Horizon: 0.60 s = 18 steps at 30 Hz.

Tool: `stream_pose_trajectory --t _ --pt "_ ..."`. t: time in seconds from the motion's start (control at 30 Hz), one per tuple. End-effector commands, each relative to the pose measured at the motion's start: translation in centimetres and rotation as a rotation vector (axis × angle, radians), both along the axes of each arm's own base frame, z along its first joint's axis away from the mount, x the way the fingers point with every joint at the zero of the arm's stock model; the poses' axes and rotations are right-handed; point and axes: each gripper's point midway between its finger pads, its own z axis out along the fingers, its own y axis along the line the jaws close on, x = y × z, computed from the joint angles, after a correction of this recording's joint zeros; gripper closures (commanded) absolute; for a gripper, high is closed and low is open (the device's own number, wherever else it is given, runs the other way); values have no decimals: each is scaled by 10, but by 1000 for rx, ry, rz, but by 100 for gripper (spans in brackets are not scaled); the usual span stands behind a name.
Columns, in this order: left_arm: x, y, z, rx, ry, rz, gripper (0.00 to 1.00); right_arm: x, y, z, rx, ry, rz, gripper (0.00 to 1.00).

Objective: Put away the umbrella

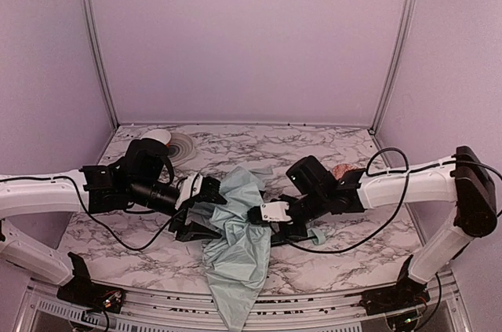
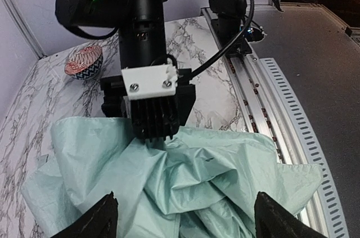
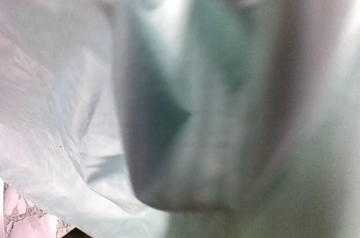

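Sprawling across marble table [image 1: 133,265]: umbrella [image 1: 235,249], mint-green, crumpled, bunched, overhanging near edge.

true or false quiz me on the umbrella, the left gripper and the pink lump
1. The umbrella hangs over the near edge of the table. True.
2. The left gripper is shut. False: its fingers stand wide apart.
3. The pink lump lies on the umbrella. False: it sits on the marble, apart from it.
4. Pale green fabric fills most of the right wrist view. True.
5. The umbrella is folded tight. False: its canopy is loose and crumpled.
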Motion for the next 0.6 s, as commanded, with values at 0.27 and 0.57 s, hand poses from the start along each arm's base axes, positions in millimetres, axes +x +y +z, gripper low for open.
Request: stream_pose_trajectory --t 0.27,0.57 --pt "24 12 21 -55 -49 196 17 -9 -41 102 141 7 -196 32" --pt "23 27 7 -16 13 276 33 15 -9 162 447 558 -437 29"
